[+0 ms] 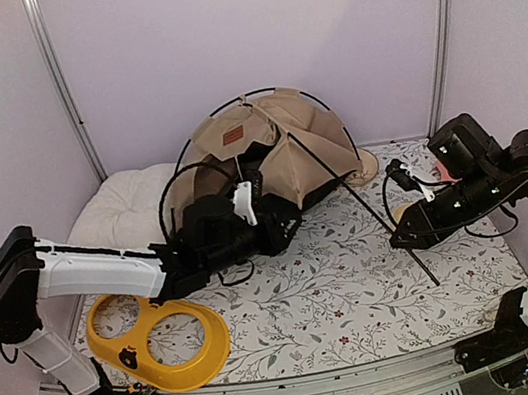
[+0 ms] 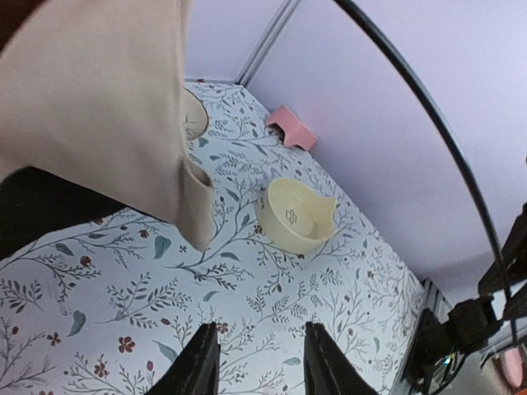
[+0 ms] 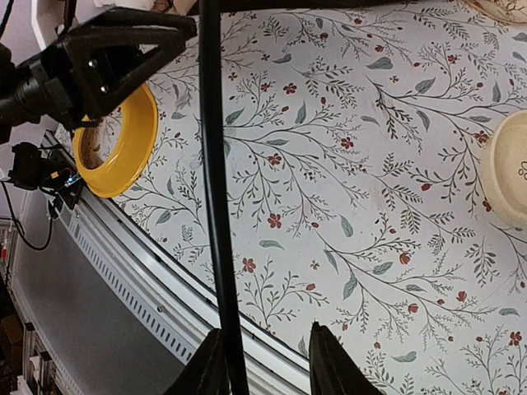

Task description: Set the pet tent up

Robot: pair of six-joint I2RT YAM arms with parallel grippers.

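Pet tent (image 1: 271, 151) slumps at twelve o'clock. My right jaws straddle its black pole (image 3: 216, 206), part-open, not pinching; left jaws part-open, empty. I should centre the pole, then clamp.

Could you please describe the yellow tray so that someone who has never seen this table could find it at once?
Start at the table with the floral cloth and go to its near left corner, in front of the white pillow. The yellow tray lies there. Unlike the pillow and the beige pet tent behind it, it is a bright yellow oval with two round holes.
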